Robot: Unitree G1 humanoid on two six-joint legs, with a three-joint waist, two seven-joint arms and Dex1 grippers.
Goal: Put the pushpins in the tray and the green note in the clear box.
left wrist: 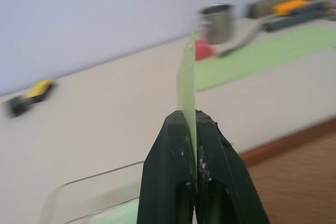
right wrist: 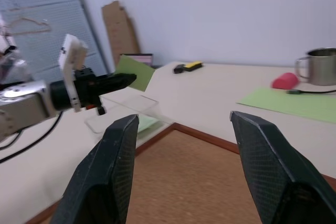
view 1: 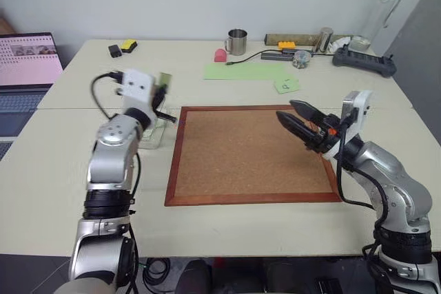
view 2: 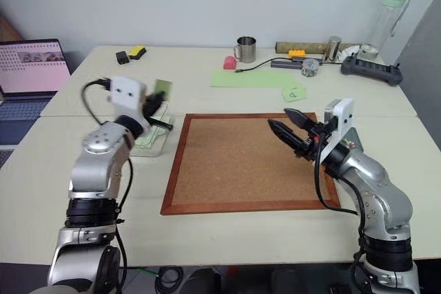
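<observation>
My left gripper is shut on the lower edge of the green note, a light green square that it holds upright. Note and gripper are moving fast, well above the clear box, which stands on the table left of the cork board. A pale green paper lies inside the box. My right gripper is open and holds nothing; it hangs above the board's right part and points toward the left arm. The pushpins and the tray are partly hidden behind my right gripper.
Behind the board lie a large pale green sheet and a scribbled green note. A metal mug, a pink lump, cables and a power strip line the back edge. A laptop stands far left.
</observation>
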